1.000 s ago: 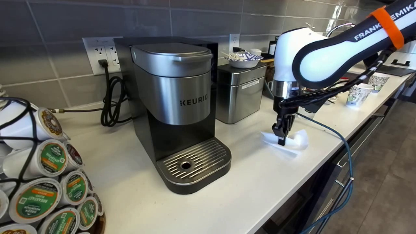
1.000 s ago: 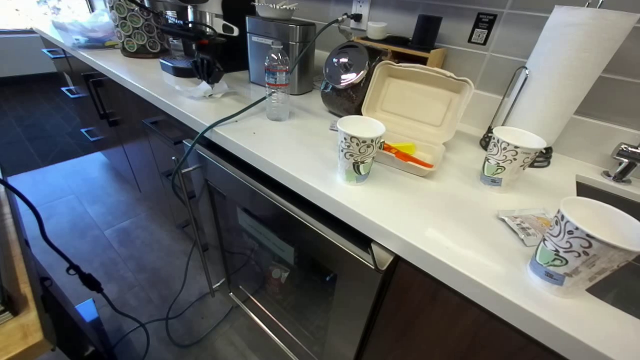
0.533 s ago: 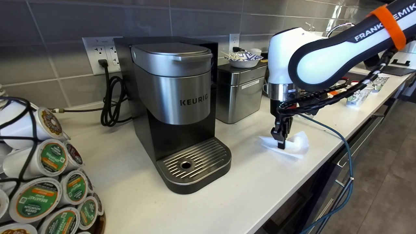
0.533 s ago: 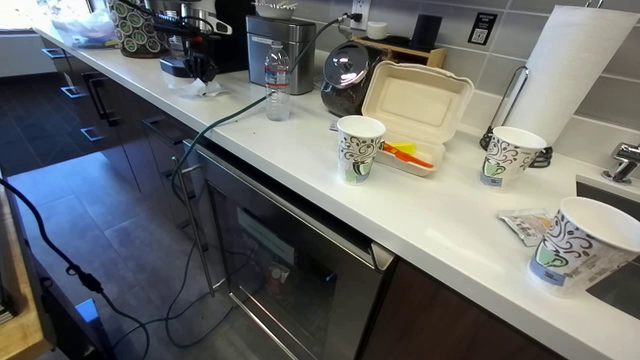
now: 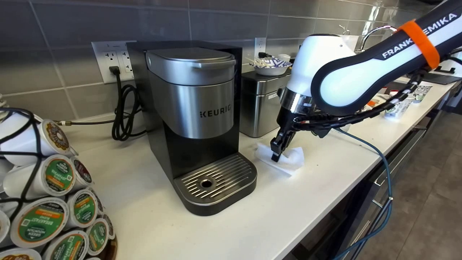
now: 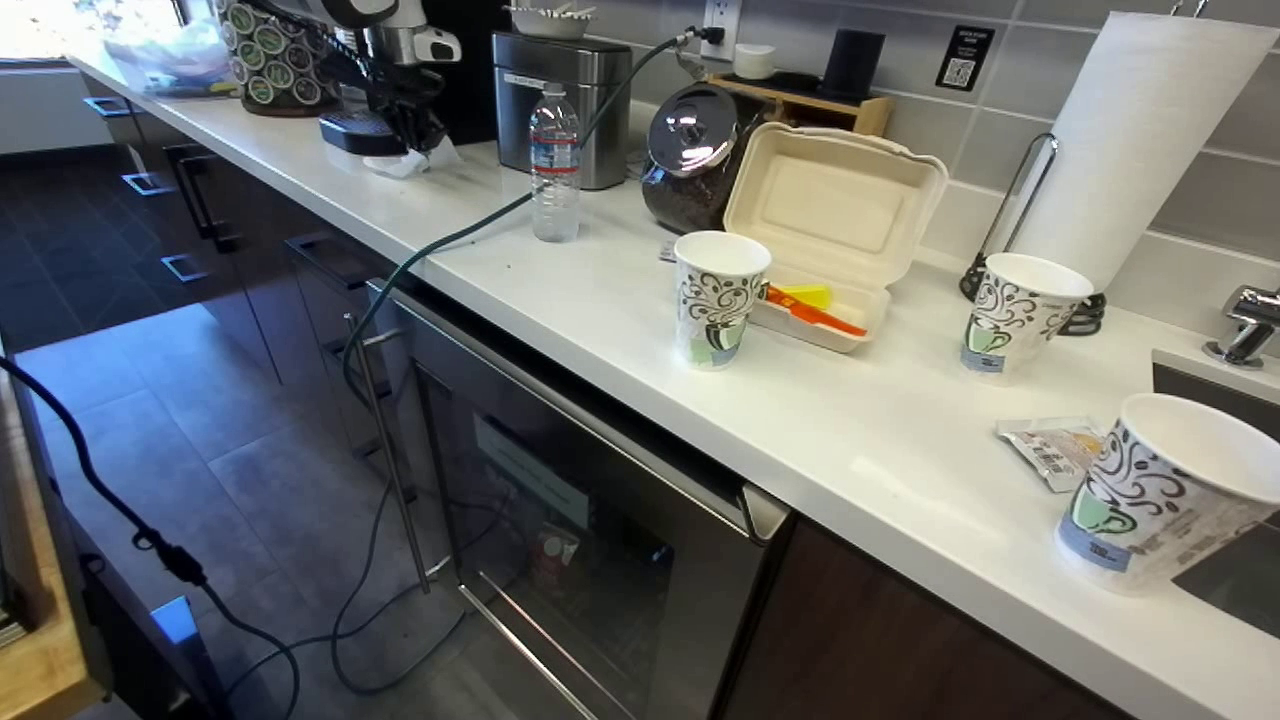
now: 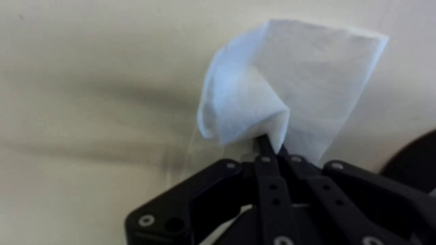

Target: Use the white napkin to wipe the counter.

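Note:
The crumpled white napkin [image 5: 294, 158] lies against the white counter [image 5: 234, 231], just to the right of the coffee maker's drip tray. My gripper [image 5: 276, 157] points down at a tilt, with its tips at the napkin. In the wrist view my gripper [image 7: 274, 145] is closed with a fold of the napkin [image 7: 316, 68] pinched between its fingers. The napkin's loose part spreads out beyond the fingertips. In an exterior view the napkin [image 6: 398, 165] shows small and partly hidden under the dark gripper. The fingertips themselves are partly covered by the napkin.
The coffee maker [image 5: 202, 97] stands close to the napkin, with a steel bin [image 5: 265, 108] behind. A pod rack [image 5: 54, 202] stands farther along. A water bottle [image 6: 556, 180], a cable [image 6: 450, 238], a paper cup [image 6: 718, 300] and an open food box [image 6: 835, 210] stand on the counter.
The gripper and napkin have slid across the counter toward the coffee maker and its drip tray, mostly within the last half second. The hand has gone from upright to tilted.

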